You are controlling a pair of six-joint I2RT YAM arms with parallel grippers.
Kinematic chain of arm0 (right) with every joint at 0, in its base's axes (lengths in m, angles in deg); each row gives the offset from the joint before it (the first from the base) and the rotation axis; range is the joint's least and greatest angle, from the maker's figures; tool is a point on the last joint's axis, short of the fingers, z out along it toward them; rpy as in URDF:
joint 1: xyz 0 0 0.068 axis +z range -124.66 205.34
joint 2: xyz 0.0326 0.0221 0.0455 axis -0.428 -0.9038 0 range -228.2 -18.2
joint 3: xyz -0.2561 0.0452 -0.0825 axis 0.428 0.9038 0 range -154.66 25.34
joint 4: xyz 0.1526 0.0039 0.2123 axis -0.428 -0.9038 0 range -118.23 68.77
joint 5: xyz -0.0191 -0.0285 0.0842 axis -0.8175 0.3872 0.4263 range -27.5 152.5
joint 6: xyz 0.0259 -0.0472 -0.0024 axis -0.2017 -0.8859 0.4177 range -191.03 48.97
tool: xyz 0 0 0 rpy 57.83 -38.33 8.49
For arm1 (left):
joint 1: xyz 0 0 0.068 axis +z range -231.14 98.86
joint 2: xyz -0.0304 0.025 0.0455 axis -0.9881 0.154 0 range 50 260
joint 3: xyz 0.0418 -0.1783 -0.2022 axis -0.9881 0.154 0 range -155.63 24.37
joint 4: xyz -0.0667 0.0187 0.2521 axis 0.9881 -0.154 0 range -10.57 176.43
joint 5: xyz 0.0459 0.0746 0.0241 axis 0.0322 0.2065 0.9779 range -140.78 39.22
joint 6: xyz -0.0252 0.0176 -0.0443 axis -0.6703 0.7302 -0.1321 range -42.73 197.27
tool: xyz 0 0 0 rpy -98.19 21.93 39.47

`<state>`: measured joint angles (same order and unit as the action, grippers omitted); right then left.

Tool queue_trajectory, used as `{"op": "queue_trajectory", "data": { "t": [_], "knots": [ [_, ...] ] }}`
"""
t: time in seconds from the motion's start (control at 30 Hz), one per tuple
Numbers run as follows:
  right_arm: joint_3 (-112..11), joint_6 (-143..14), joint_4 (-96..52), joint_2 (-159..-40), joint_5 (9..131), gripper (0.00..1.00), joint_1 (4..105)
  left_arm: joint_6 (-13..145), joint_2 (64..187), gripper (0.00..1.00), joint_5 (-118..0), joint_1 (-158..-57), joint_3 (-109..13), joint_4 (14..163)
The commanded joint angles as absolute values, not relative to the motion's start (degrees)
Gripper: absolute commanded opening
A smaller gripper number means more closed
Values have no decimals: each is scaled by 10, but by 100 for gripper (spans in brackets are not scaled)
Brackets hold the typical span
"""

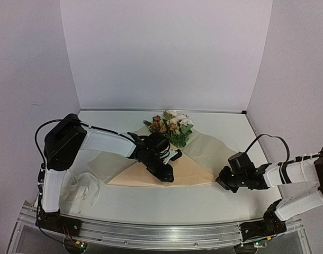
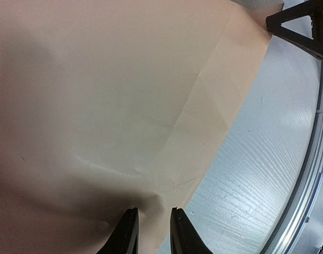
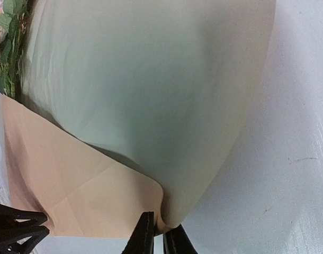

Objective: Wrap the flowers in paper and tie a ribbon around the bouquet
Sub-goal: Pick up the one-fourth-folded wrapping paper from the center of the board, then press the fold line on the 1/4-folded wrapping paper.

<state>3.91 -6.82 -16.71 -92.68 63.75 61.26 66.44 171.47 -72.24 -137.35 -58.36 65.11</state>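
Observation:
The flowers (image 1: 169,126) lie at the back of the table, heads to the rear, and their green leaves show in the right wrist view (image 3: 5,47). The tan paper (image 1: 196,161) is spread under them with flaps folded over. My left gripper (image 1: 164,172) is down on the paper's middle fold. Its fingertips stand narrowly apart with a puckered ridge of paper (image 2: 124,106) between them (image 2: 153,222). My right gripper (image 1: 221,181) is at the paper's near right corner. There its jaws (image 3: 160,233) are pinched on the curled-up paper edge (image 3: 151,95). The ribbon (image 1: 82,190) lies loose at the near left.
A metal rail (image 1: 161,233) runs along the table's near edge and also shows in the left wrist view (image 2: 310,174). White walls enclose the back and sides. Bare white tabletop (image 3: 288,159) lies to the right of the paper.

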Motion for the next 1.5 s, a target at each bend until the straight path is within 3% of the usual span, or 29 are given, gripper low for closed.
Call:
{"op": "queue_trajectory", "data": {
  "t": [0.0,0.7,1.1,1.47],
  "knots": [
    [38,-88,-163,-911,613,1,610,681,1726,23,-733,-1375,-629,640],
    [-7,-140,-238,-835,665,0,615,772,1845,21,-717,-1415,-812,571],
    [-70,-264,-356,-823,686,0,642,751,1832,22,-701,-1419,-798,600],
    [-105,-368,-474,-802,650,0,662,712,1791,27,-795,-1391,-789,655]
  ]
}}
